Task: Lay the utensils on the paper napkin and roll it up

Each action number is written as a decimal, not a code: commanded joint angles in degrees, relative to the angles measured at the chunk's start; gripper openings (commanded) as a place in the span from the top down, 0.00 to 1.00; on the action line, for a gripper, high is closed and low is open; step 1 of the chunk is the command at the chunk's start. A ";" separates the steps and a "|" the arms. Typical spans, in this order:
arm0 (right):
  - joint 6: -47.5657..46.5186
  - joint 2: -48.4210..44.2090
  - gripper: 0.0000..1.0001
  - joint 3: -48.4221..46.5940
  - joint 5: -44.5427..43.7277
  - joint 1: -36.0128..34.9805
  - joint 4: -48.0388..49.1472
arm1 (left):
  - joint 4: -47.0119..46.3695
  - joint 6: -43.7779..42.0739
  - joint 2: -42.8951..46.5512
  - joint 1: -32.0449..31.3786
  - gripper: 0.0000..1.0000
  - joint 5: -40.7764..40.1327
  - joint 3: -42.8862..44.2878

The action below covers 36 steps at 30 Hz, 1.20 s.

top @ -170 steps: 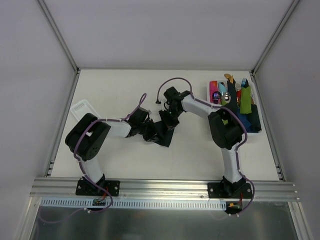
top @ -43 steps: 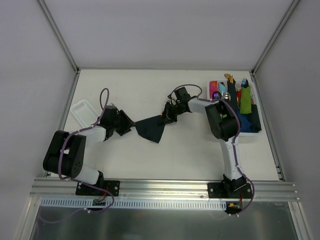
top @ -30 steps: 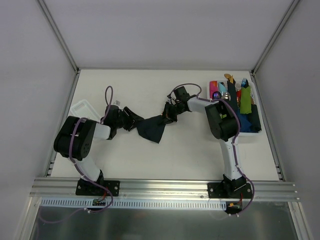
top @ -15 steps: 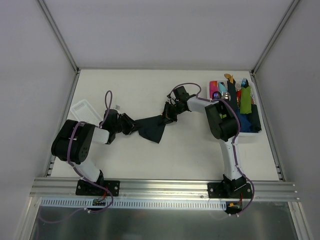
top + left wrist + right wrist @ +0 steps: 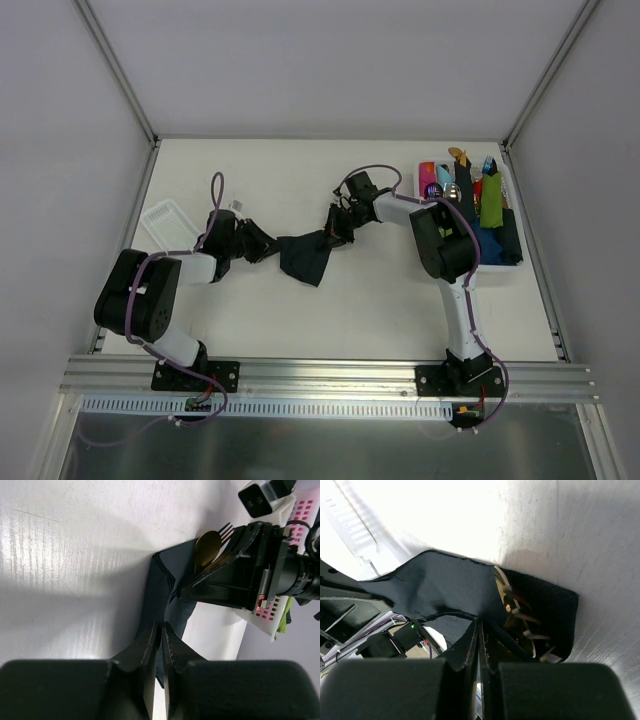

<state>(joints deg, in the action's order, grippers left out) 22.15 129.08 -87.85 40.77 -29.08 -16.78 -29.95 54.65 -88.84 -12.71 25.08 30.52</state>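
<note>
We see the white table (image 5: 350,310) with a tray (image 5: 421,180) of rolled bundles (image 5: 491,205) at its right edge and a small white basket (image 5: 165,220) near its left edge. Both arms reach inward from the near edge and meet around the middle of the table, slightly toward the far edge. The paper napkin (image 5: 303,262) is strung between them there, and its loose lower part hangs toward the near edge. The left gripper (image 5: 262,243) pinches the napkin's left end, with its fingers pressed together on the dark fold. The right gripper (image 5: 335,228) is clamped on the napkin's right end, also with no visible gap between the fingers. In the left wrist view, the spoon (image 5: 206,550) shows its gold bowl above the napkin's far edge, right beside the right gripper. The fork (image 5: 226,529) shows its tines just beyond the spoon. We cannot tell whether the right fingers grip the utensils as well as the cloth.
</note>
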 commanded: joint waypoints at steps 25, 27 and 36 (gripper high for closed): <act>-2.55 1.35 1.00 -1.36 -4.12 -0.63 -3.70 | 6.57 -2.27 -10.83 -13.92 1.00 -2.84 9.55; -2.73 1.27 1.00 -1.27 -4.21 -0.71 -3.88 | 7.80 -2.27 -11.97 -14.18 1.00 -3.89 9.47; -6.06 -1.19 0.97 -1.88 -1.40 -0.63 -5.72 | 20.36 -2.62 -14.52 -14.10 1.00 -11.37 11.31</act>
<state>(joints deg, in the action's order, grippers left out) 19.94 129.08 -88.51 40.66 -29.30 -17.85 -19.88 53.45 -100.31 -26.33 21.41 41.04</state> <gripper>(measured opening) 0.028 0.007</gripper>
